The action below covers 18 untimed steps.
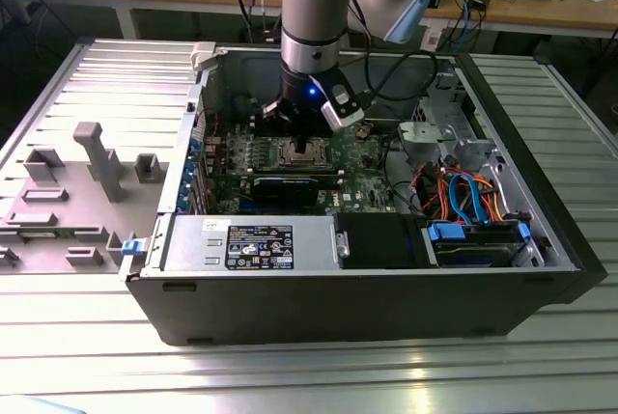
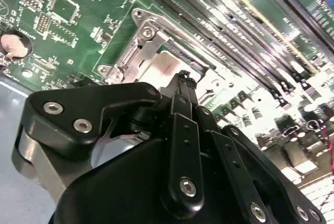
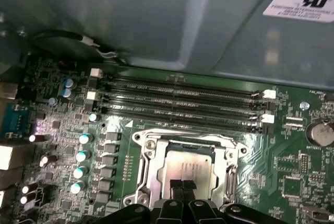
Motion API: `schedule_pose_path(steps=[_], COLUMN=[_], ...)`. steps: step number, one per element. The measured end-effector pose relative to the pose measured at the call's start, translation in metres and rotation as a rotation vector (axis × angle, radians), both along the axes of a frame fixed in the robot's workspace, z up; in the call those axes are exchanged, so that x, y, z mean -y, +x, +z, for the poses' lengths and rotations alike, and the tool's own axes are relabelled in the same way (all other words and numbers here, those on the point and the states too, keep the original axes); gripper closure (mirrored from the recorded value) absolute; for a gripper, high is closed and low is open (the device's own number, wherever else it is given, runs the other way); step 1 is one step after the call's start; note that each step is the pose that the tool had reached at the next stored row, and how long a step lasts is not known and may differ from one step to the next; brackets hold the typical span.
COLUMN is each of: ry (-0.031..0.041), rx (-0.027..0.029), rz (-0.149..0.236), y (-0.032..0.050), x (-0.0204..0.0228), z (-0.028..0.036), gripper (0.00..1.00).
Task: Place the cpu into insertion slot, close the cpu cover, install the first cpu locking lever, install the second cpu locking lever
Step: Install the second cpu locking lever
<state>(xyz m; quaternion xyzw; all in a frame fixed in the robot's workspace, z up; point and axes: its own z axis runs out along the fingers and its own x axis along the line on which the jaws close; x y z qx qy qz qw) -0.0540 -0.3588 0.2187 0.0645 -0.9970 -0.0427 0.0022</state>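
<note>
Open grey steel computer case (image 1: 541, 240) lies on its side on a ribbed aluminium table (image 1: 290, 375), with the green motherboard (image 1: 367, 158) flat on its floor. Inside the case as well: a grey power-supply box (image 1: 251, 243) along the near wall and a bundle of orange and blue cables (image 1: 463, 192) toward the exterior view's right.

The insertion slot (image 3: 183, 167), a small square socket with a bright metal frame, sits beside the long narrow black memory slots (image 3: 182, 104), its edges parallel to them. The cpu (image 3: 185, 167), a flat square chip with a pale, dull silvery face, lies flat in the slot, face up. The cpu cover (image 3: 151, 169), a thin silvery stamped-steel frame plate with a large window, lies down flat around the chip; screw heads show at its corners.

The black matte gripper (image 3: 182, 188) hangs directly over the socket. Its two narrow fingertips are pressed together, nothing between them, tips just above or on the chip's edge; contact cannot be told. In the second wrist view the gripper (image 2: 183, 78) points at the slot (image 2: 156, 62).
</note>
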Motion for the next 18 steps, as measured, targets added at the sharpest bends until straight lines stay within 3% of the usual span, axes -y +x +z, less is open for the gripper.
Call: schedule_pose_path(steps=[4, 5, 8, 11, 12, 18], ry=[-0.0382, -0.0528, -0.0831, -0.1061, -0.1094, -0.1094], rx=[-0.0004, -0.0007, -0.0011, -0.0011, -0.0012, -0.0011], rz=[0.0, 0.0, 0.0, 0.0, 0.0, 0.0], y=[0.0021, 0.003, 0.0036, 0.0036, 0.0036, 0.0036], x=[-0.0078, -0.0096, -0.0119, -0.0131, -0.0133, -0.0133], z=[0.0001, 0.0004, 0.0015, 0.0048, 0.0057, 0.0059], gripper=[0.89, 0.89, 0.89, 0.89, 0.89, 0.89])
